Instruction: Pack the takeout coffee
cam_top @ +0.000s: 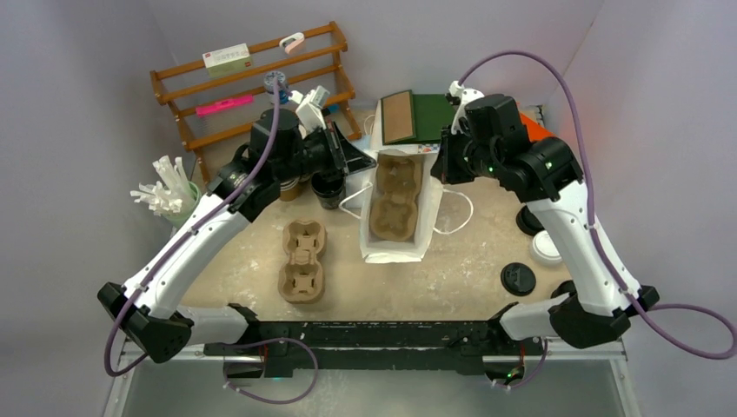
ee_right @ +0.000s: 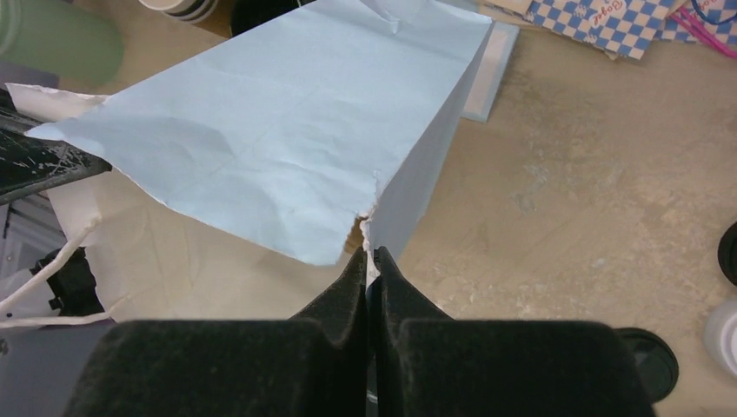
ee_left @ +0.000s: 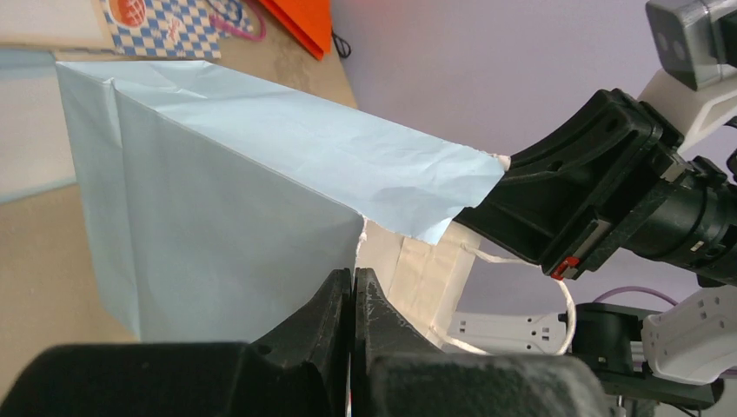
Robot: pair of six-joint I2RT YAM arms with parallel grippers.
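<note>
From above, there is a loose round white lid. It lies on the right side of the worktop point(cam_top: 469, 261), just beside the right forearm, with one black lid point(cam_top: 519, 278) in front of it and another dark lid point(cam_top: 528, 221) behind. It is well apart from the paper bag point(cam_top: 395, 252), which is held up open above the worktop with a brown cup carrier point(cam_top: 395, 195) inside. The left claw point(cam_top: 367, 163) pinches the bag's left rim and the right claw point(cam_top: 441, 167) its right rim, so the mouth is stretched between them. A second carrier point(cam_top: 302, 261) lies to the left of the bag, with bare worktop between them and more bare surface between the bag and the white lid. In the left wrist view, the left claw point(ee_left: 355, 291) has its fingers pressed together on the near edge of the paper bag point(ee_left: 217, 226). Across the mouth, the right claw point(ee_left: 500, 204) clamps the far rim. In the right wrist view, the right claw point(ee_right: 369, 265) is closed on a torn corner of the paper bag point(ee_right: 287, 139), and the left claw point(ee_right: 43, 165) shows at the left edge. The white lid point(ee_right: 723, 334) is cut off at the right border, near a black lid point(ee_right: 647, 360), with open worktop point(ee_right: 556, 200) between it and the bag.
</note>
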